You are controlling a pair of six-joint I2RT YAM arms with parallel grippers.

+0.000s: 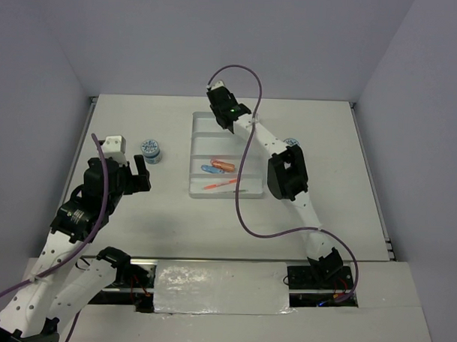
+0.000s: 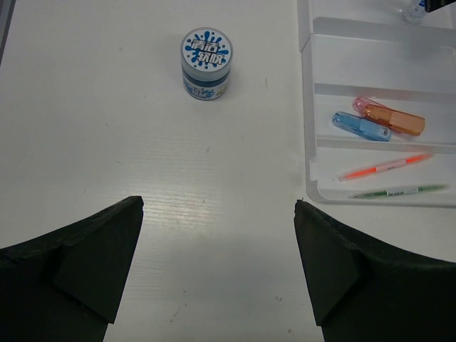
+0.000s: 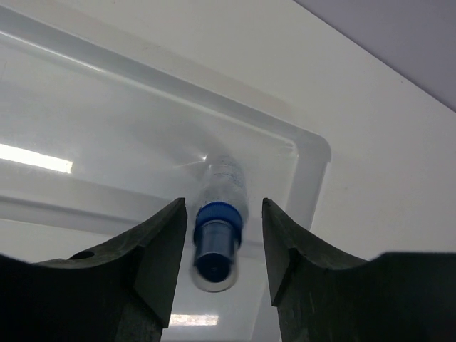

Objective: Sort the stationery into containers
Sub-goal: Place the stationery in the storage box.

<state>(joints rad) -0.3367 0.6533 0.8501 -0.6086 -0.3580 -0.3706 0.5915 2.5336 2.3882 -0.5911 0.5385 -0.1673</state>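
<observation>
The white divided tray (image 1: 197,140) lies in the middle of the table. My right gripper (image 1: 225,126) hangs over its far compartment. In the right wrist view the white-blue tube (image 3: 219,214) stands between the fingertips of the gripper (image 3: 224,206), blurred, with a gap on each side. Orange (image 2: 393,120), blue (image 2: 360,126) and pink (image 2: 362,102) sticks share one compartment. An orange pen (image 2: 385,166) and a grey-green pen (image 2: 399,191) lie in the nearest one. A blue-white tub (image 2: 206,63) stands left of the tray, ahead of my open, empty left gripper (image 2: 218,201).
A second blue-white tub (image 1: 292,142) shows right of the tray, partly hidden behind the right arm. The right arm's purple cable (image 1: 250,82) loops over the tray. The tray's near rim (image 2: 313,194) is well away from the left gripper's right finger.
</observation>
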